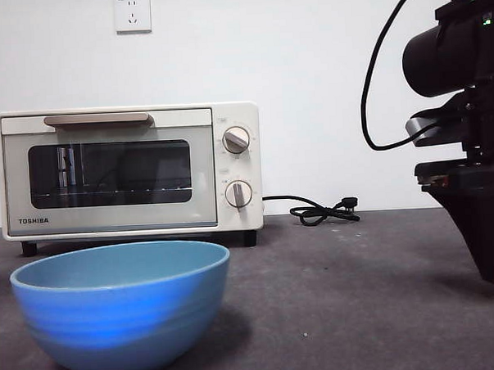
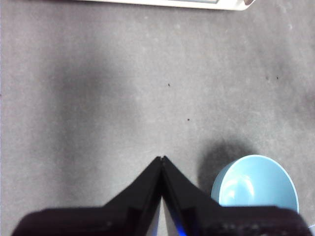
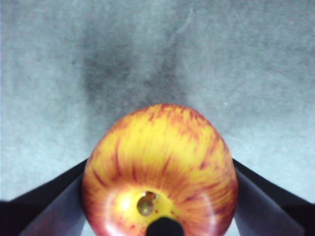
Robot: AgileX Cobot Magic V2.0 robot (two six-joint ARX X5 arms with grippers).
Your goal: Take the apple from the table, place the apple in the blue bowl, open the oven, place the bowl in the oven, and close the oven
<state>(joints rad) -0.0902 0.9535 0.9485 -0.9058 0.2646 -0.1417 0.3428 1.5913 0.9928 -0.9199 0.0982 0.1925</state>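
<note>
From my station, starting at the left of the front view: the blue bowl [image 1: 121, 309] stands empty and upright on the table [image 1: 350, 295], nearest the camera. Behind it, against the wall, the oven [image 1: 130, 170] sits with its glass door shut and the tan handle across the top; its black cord [image 1: 324, 211] lies coiled on the table to its right. A wall socket [image 1: 133, 14] is above the oven.

The left gripper [image 2: 162, 158] hangs over bare table with its jaws pressed together at the tips, holding nothing; the bowl shows just beside it in its wrist view.

At the far right, the right gripper [image 3: 160, 196] is down at table level. The apple [image 3: 160, 172] sits between its spread jaws, stem end toward the camera, one jaw at each flank. The jaws appear to touch the skin, though I cannot confirm a firm grip. The apple is well apart from the bowl.
</note>
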